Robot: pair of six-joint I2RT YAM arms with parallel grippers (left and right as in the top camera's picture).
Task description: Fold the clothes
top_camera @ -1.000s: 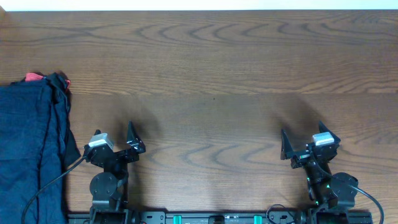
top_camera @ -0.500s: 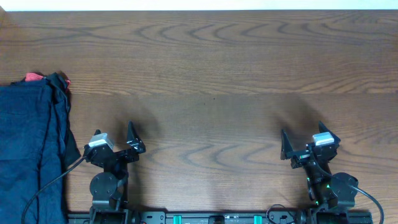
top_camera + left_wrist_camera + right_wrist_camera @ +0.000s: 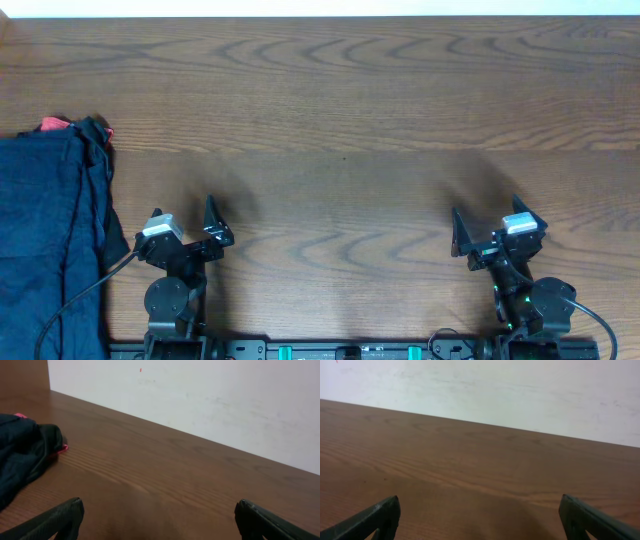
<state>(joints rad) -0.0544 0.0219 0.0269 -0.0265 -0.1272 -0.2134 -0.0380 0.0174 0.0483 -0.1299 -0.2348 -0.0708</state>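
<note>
Brown wood-grain table [image 3: 340, 100]; white wall [image 3: 200, 390] behind; clothes [image 3: 45, 230] at left edge.

Overhead: clothes [image 3: 45, 230] run off left and bottom edges, full extent unknown. Only a corner of red piece [image 3: 52, 124] shows, rest under navy fabric.

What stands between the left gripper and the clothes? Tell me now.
Nothing visible does. Only table surface lies between the left gripper, jaws open, and the clothes heaped at the table's left edge.
</note>
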